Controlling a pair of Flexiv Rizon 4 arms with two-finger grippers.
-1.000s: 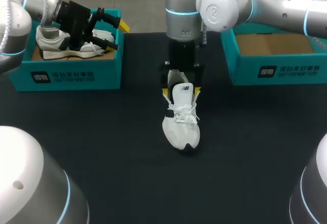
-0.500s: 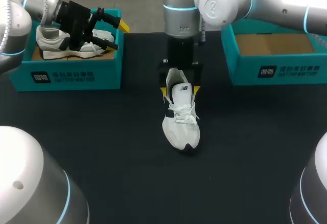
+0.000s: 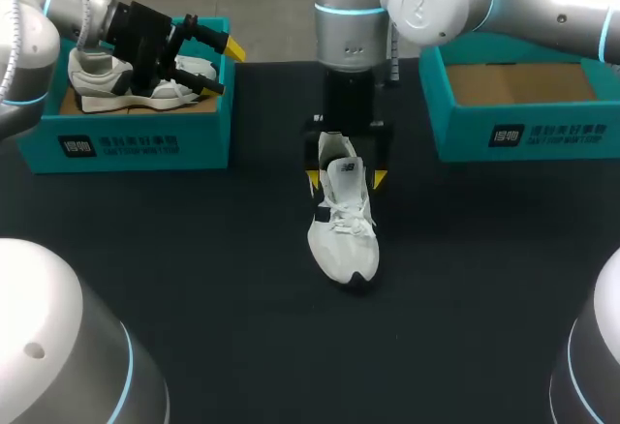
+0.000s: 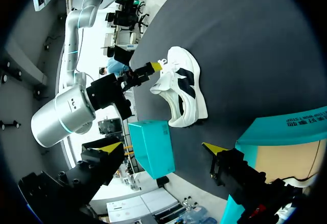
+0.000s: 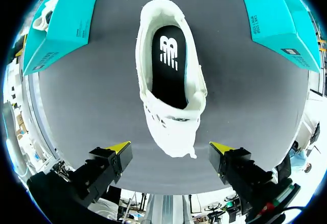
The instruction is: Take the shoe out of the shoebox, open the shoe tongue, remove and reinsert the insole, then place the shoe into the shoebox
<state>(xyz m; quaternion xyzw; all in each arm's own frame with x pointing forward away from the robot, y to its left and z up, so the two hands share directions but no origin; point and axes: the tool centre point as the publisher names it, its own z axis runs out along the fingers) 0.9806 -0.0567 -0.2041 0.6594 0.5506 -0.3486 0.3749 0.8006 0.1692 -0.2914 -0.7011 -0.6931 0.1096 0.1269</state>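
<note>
The white shoe stands upright mid-worktop, toe towards me. My right fingers hang spread either side of its heel (touching neither side); my left fingers gape above the left shoebox.

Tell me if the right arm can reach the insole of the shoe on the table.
Probably yes: the right gripper hangs open over the shoe, and the black insole lies bare in its mouth.

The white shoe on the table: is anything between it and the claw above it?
Nothing visible. The right gripper hangs open directly over the shoe, with a yellow tip on each side.
</note>
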